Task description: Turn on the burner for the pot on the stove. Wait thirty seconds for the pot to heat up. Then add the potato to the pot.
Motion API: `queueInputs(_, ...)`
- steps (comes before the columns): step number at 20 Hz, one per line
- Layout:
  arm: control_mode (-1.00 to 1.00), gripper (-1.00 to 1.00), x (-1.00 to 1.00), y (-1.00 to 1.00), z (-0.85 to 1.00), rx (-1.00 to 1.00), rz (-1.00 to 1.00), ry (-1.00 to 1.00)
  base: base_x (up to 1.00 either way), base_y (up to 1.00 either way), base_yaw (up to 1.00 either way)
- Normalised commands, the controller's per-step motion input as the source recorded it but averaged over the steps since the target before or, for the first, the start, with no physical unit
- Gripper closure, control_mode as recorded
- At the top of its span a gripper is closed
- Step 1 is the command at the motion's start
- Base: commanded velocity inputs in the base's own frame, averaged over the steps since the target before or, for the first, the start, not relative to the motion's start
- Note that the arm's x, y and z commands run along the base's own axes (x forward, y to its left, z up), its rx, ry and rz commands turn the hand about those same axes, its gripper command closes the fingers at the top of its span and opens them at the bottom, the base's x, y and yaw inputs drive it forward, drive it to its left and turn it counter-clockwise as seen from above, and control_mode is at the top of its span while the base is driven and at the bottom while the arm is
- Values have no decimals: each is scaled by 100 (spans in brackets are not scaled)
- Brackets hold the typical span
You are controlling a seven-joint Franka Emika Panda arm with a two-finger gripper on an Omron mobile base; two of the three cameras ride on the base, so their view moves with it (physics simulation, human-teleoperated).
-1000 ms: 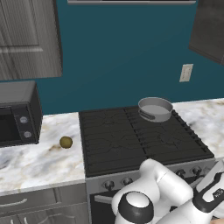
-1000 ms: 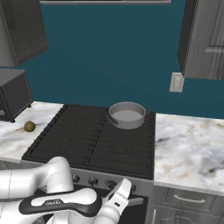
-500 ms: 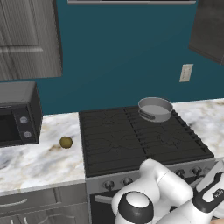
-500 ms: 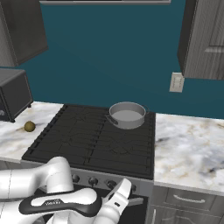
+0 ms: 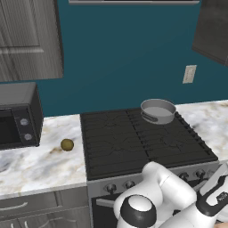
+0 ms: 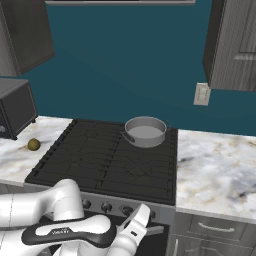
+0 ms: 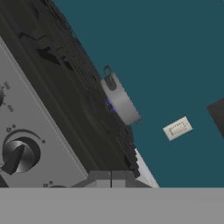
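Item: pot [image 5: 158, 110]. Wide, shallow, grey metal, low straight walls, pale inside, nothing in it. It sits on the back right burner of the stove [image 5: 133, 142], close to the teal wall. In my hand view it appears rolled sideways, and small blue marks show at its base [image 7: 109, 105]; I judge these to be flame, which would mean the burner is already lit, though they are too small to be sure.

Item: potato [image 5: 67, 144]. Small olive-brown ball, lying on the marble bench [image 5: 35, 162] just left of the stove, between it and the microwave [image 5: 18, 116]. Well apart from the pot. Not yet picked up.

Item: knob [image 7: 18, 155]. Round, dark, on the grey front panel, near my camera; its pointer is slanted.

Item: my hand [image 7: 111, 178]. Low in front of the stove panel, slightly above bench height. The tips are visible at the picture's bottom, pressed together. Nothing visible between them.

Progress: burner step probably done; the wait and the potato transfer remain.
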Motion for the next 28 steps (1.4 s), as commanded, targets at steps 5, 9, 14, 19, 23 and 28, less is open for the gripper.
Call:
queueInputs(5,-100,100,0,0,0,0,0,0,0,0,0)
queueInputs(9,-100,100,0,0,0,0,0,0,0,0,0)
queueInputs(14,-100,100,0,0,0,0,0,0,0,0,0)
queueInputs(19,-100,100,0,0,0,0,0,0,0,0,0)
queueInputs(23,-100,100,0,0,0,0,0,0,0,0,0)
queueInputs(28,-100,100,0,0,0,0,0,0,0,0,0)
